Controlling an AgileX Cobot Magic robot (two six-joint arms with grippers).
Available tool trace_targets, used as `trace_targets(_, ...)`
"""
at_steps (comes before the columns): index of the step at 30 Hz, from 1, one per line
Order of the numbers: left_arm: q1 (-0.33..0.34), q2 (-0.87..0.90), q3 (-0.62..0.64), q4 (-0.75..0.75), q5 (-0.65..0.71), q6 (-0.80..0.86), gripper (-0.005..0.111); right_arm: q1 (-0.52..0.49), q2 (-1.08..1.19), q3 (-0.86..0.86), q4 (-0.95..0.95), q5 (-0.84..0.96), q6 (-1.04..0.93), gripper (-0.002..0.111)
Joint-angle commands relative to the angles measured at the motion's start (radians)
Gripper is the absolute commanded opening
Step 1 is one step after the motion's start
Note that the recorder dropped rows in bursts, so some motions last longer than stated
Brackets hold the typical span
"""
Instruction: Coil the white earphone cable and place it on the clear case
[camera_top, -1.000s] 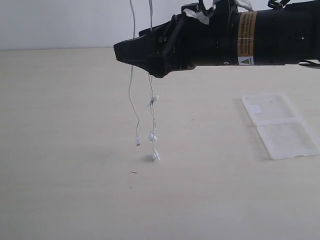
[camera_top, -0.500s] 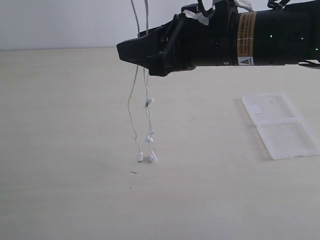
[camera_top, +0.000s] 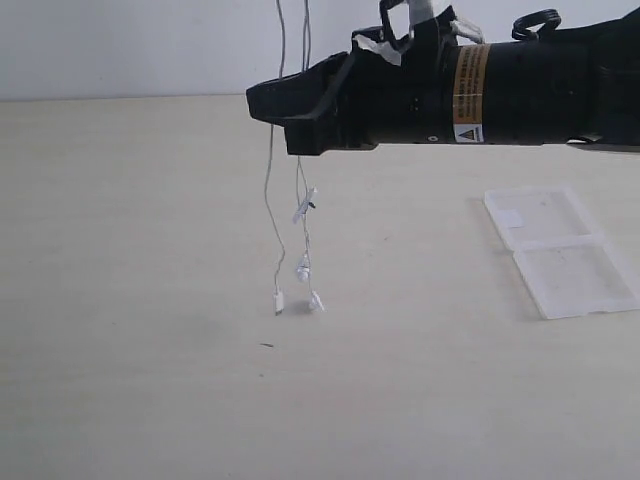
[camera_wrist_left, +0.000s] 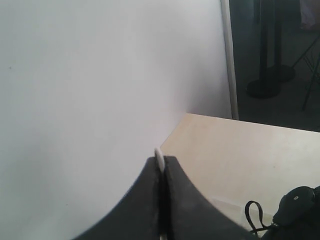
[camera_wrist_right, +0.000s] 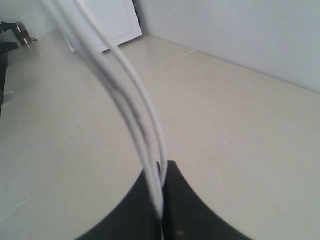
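1. The white earphone cable (camera_top: 303, 206) hangs in the air in near-vertical strands. Its upper runs leave the top of the exterior view. Its lower ends, two earbuds and the plug, dangle close to the table (camera_top: 120, 360). Whether they touch the surface cannot be told.
2. The strands pass the tip of the right gripper (camera_top: 272, 103), which reaches in horizontally from the right, well above the table.
3. In the right wrist view, the right gripper (camera_wrist_right: 161, 175) has its jaws pressed together on several white strands of the cable (camera_wrist_right: 135, 125). The strands arc away from the fingertips in a bundle.
4. In the left wrist view, the left gripper (camera_wrist_left: 159, 162) also has its jaws pressed together. A thin white sliver, taken to be the cable (camera_wrist_left: 159, 156), is nipped between the tips. This gripper is out of the exterior view.
5. The clear case (camera_top: 562, 252) lies flat and opened out on the table, to the right and well apart from the hanging cable. The white label patch is on its far half. Nothing rests on it.
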Motion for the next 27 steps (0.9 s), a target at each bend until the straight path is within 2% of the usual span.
trace_targets(1,-0.002,-0.014,-0.001,0.071,0.028,-0.013,0.0,0.003,-0.014,-0.004,0.011,0.104,-0.011,0.0)
trace_targets(11,0.001,-0.013,0.048,0.221,0.046,-0.063,0.0,0.003,-0.158,-0.004,0.011,0.438,-0.005,0.0)
trace_targets(14,0.004,-0.013,0.092,0.285,0.007,-0.105,0.0,0.003,-0.2,-0.004,0.007,0.58,-0.013,0.0)
trace_targets(17,0.024,-0.011,0.154,0.287,-0.05,-0.114,0.0,0.003,-0.226,-0.004,-0.011,0.697,-0.013,0.0)
trace_targets(22,0.06,-0.007,0.269,0.287,-0.159,-0.114,0.0,0.003,-0.236,-0.004,-0.011,0.729,-0.018,0.0)
trace_targets(27,0.126,0.003,0.367,0.289,-0.277,-0.116,0.0,0.003,-0.236,0.021,-0.011,0.722,-0.061,0.0)
